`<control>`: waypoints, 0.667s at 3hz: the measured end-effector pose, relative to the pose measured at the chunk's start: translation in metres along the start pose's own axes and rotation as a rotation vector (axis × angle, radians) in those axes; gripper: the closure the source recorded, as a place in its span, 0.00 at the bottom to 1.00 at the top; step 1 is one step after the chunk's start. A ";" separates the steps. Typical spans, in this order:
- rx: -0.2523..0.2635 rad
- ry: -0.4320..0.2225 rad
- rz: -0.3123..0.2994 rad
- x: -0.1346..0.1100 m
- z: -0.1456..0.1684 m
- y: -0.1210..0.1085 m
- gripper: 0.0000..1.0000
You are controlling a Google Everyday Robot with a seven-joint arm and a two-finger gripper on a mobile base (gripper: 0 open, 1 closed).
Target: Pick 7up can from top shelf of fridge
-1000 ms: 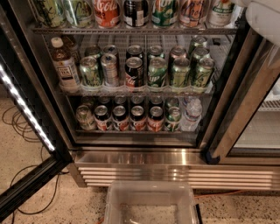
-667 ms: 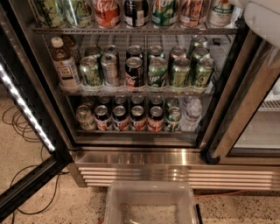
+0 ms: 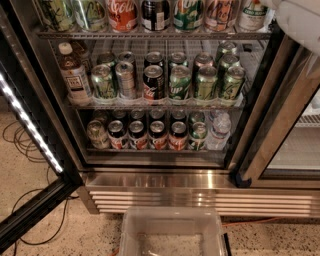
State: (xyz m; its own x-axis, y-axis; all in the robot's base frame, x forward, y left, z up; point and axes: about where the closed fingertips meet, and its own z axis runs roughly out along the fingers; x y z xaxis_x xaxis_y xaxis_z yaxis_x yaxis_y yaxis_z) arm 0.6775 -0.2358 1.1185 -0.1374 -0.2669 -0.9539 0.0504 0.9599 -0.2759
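7up can (image 3: 187, 14) on top shelf (image 3: 100, 35), left of gripper (image 3: 299, 19) at upper-right corner; its grip state can't be told.

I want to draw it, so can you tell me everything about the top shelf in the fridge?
The top shelf is a silver, metal-looking wire rack with a thin flat front rail. It sits level across the fridge, near the picture's top edge. A row of drinks stands on it, among them a red Coca-Cola can and a green can; their tops are cut off. The gripper shows only as a white shape in the top right corner.
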 end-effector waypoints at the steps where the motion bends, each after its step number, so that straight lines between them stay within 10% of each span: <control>1: 0.000 0.015 0.007 0.000 0.000 0.002 0.35; 2: 0.000 0.015 0.007 -0.001 0.000 0.002 0.36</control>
State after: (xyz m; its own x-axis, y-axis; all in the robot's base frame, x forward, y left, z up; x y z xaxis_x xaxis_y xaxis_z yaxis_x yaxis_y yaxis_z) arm 0.6778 -0.2342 1.1185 -0.1515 -0.2589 -0.9540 0.0514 0.9617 -0.2692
